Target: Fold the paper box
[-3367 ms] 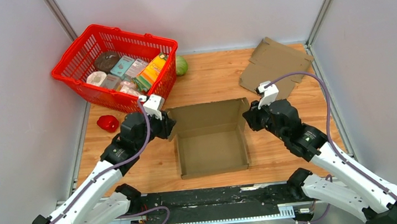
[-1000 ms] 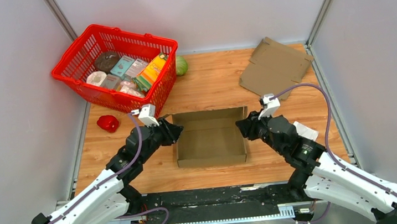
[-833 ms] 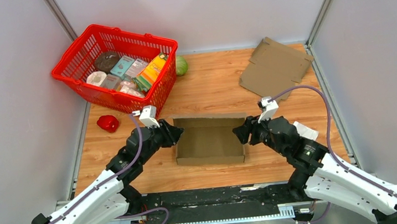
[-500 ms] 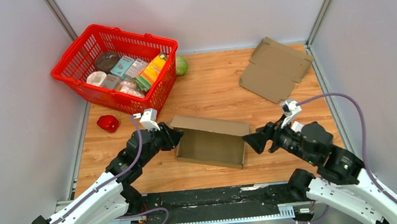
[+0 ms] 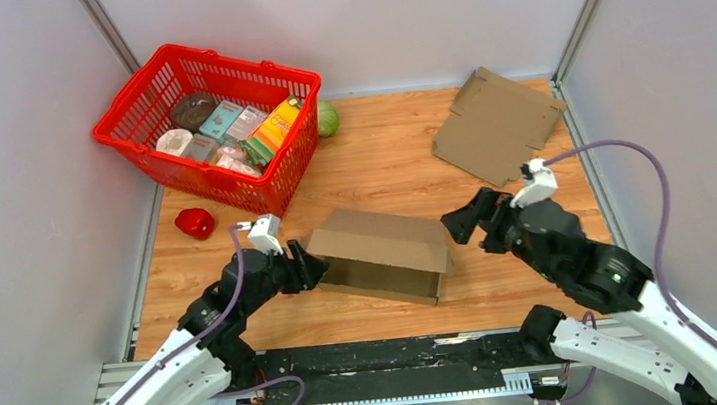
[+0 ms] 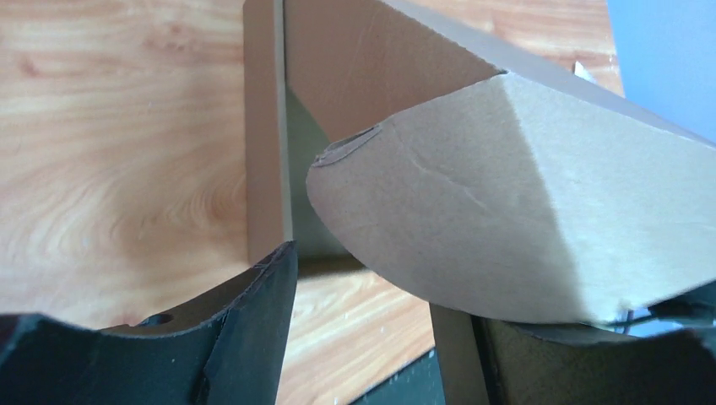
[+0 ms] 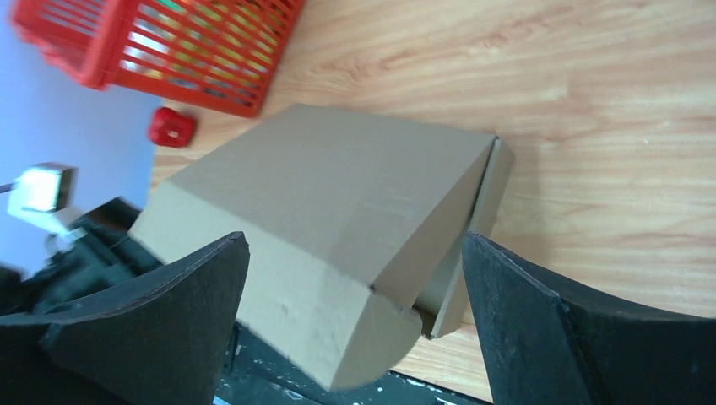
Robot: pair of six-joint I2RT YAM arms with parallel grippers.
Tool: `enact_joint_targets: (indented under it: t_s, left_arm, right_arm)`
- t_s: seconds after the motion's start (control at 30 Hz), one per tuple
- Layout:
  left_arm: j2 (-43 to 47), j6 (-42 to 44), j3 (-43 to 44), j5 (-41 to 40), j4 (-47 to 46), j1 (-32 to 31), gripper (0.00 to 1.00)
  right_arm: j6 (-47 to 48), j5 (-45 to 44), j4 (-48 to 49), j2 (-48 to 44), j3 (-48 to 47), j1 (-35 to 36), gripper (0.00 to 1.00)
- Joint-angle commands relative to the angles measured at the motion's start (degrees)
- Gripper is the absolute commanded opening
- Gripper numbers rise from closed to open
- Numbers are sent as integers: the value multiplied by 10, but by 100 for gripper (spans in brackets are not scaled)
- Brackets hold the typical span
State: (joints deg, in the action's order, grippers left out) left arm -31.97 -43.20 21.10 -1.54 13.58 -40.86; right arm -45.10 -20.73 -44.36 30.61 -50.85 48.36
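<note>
The brown paper box [image 5: 380, 250] lies at the table's near middle, turned slightly askew. Its lid is folded partway down over the tray, with the near side still gaping. My left gripper [image 5: 303, 269] sits at the box's left end. In the left wrist view its jaws stand apart, and a rounded side flap of the box [image 6: 473, 211] lies over the right finger. Bare wood shows between the fingers, so this gripper [image 6: 380, 337] is open. My right gripper [image 5: 465, 223] hangs just off the box's right end, wide open. In its wrist view the gripper [image 7: 355, 240] faces the box [image 7: 338, 186] without touching it.
A red basket [image 5: 210, 118] of groceries stands at the back left, with a green ball [image 5: 328, 118] beside it. A small red item [image 5: 196, 223] lies near the left wall. A flat cardboard sheet [image 5: 497, 123] lies at the back right. A black rail [image 5: 391, 360] runs along the near edge.
The lid has swung partway down over the tray and the box has turned slightly. My right gripper let go, opened wide and drew back to the right. My left gripper opened and moved slightly nearer.
</note>
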Motion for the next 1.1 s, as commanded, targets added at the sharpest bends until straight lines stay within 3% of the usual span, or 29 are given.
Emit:
enact_joint_targets:
  t_s: [0.0, 0.17, 0.27, 0.37, 0.43, 0.57, 0.77, 0.9, 1.07]
  left_arm:
    - [52, -20, 60, 34, 188, -2, 65]
    - [152, -29, 94, 138, 312, -2, 52]
    - [231, -15, 121, 173, 333, -2, 52]
    - [258, 14, 171, 126, 345, -2, 59]
    - [220, 37, 196, 96, 315, -2, 61]
    - [-28, 84, 235, 60, 247, -1, 56]
    - [-215, 163, 276, 30, 173, 2, 57]
    - [-256, 181, 258, 0, 158, 3, 57]
    - [-246, 147, 165, 37, 89, 3, 52]
  right_arm:
    - [-41, -19, -5, 74, -21, -9, 100]
    - [-22, 66, 49, 84, 36, -67, 100]
    - [-10, 154, 91, 84, 92, -103, 100]
    - [0, 235, 130, 94, 126, -108, 98]
    - [8, 272, 141, 114, 145, -108, 92]
    - [30, 270, 152, 150, 164, -108, 82]
    - [30, 291, 151, 175, 189, -107, 75]
    - [27, 285, 151, 167, 211, -107, 73]
    - [18, 285, 168, 169, 238, -107, 63]
